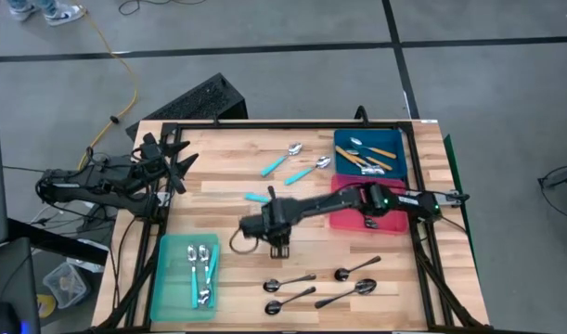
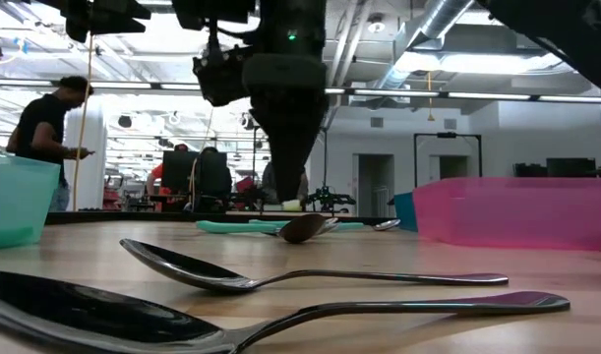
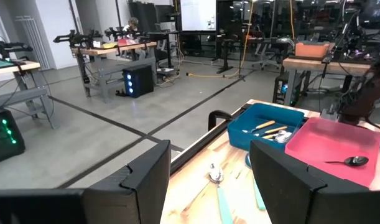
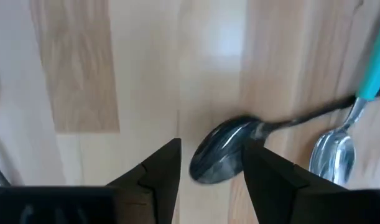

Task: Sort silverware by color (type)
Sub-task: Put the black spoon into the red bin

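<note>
The right arm reaches out over the middle of the tabletop [image 1: 227,148]. Its end effector [image 4: 211,149] points down at a dark spoon [image 4: 216,160] that lies on the wood. The two fingers [image 4: 162,168] are apart, one on each side of the spoon's round bowl. They look open, and I can't see them squeezing the spoon. Just beside this spoon lies a spoon with a teal handle [image 4: 339,146], with its shiny bowl close to the dark spoon's thin handle.

The left arm waits at the left edge of the tabletop. Its end effector [image 3: 208,152] is open, with nothing between the fingers.

The other spoons are spread around. Two more teal spoons [image 1: 283,160] [image 1: 308,171] lie on the wood near the back, close to each other. Four dark spoons lie near the front edge: one pair [image 1: 288,281] [image 1: 290,299] close together, and another pair [image 1: 357,269] [image 1: 348,292] a bit to the right.

There are three bins. The teal bin [image 1: 169,278] sits at the front left and has teal spoons in it. The blue bin [image 1: 396,141] sits at the back right and has orange-handled spoons in it. The pink bin [image 3: 314,140] is just in front of the blue one, touching it or nearly so, under the right arm. One dark spoon [image 3: 348,161] lies inside it.

Far behind the tabletop, a person [image 2: 49,133] stands in the room, and more people sit farther back.
</note>
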Controlling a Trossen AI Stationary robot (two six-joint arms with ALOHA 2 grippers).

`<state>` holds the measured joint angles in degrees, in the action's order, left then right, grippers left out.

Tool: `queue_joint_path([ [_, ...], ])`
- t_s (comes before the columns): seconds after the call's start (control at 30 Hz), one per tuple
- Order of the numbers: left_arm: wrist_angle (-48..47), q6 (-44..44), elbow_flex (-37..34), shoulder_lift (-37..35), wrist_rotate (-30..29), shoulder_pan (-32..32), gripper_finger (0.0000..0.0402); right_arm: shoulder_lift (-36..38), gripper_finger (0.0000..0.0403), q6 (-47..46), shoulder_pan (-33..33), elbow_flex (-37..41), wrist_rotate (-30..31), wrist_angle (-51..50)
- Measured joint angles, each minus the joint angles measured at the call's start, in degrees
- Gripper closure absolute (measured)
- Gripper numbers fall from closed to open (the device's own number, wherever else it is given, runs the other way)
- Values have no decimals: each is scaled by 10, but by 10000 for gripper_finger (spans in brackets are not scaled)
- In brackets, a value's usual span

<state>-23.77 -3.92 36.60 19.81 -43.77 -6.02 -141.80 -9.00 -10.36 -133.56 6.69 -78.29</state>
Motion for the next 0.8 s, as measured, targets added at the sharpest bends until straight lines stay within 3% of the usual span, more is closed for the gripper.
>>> queue_joint_path([
  [0.2,0,2,0,0,0,0,196,0,220,-7,-32,17,84,-3],
  [0.8,1,2,0,0,0,0,196,3,235,-31,-29,137,168,73],
])
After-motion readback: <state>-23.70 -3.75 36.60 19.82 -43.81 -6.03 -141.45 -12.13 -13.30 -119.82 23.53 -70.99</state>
